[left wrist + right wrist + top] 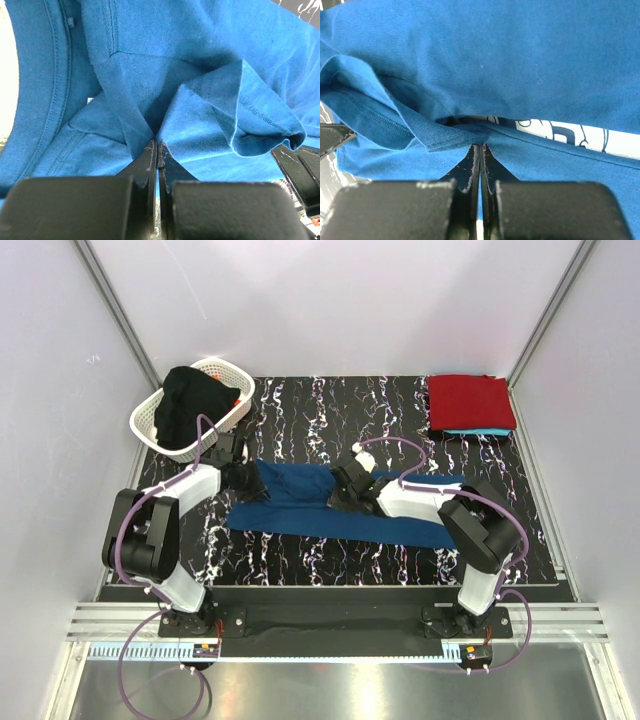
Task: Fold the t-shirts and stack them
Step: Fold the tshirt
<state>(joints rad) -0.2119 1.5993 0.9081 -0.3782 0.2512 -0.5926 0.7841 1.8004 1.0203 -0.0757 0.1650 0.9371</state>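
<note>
A navy blue t-shirt (pixel 300 512) lies stretched across the middle of the dark marbled mat (pixel 330 410). My left gripper (pixel 241 476) is at its left end, shut on a pinch of the blue cloth (pixel 200 60) beside the collar (pixel 35 100). My right gripper (pixel 352 483) sits on the shirt's middle and is shut on a fold of the cloth (pixel 470 50) just below the white chest print (pixel 570 134). At the back right, a folded red t-shirt (pixel 470 400) rests on a folded turquoise one (pixel 485 431).
A white lattice basket (pixel 150 428) stands at the back left with a black garment (pixel 190 400) heaped in it. White walls with metal corner rails close in the mat on three sides.
</note>
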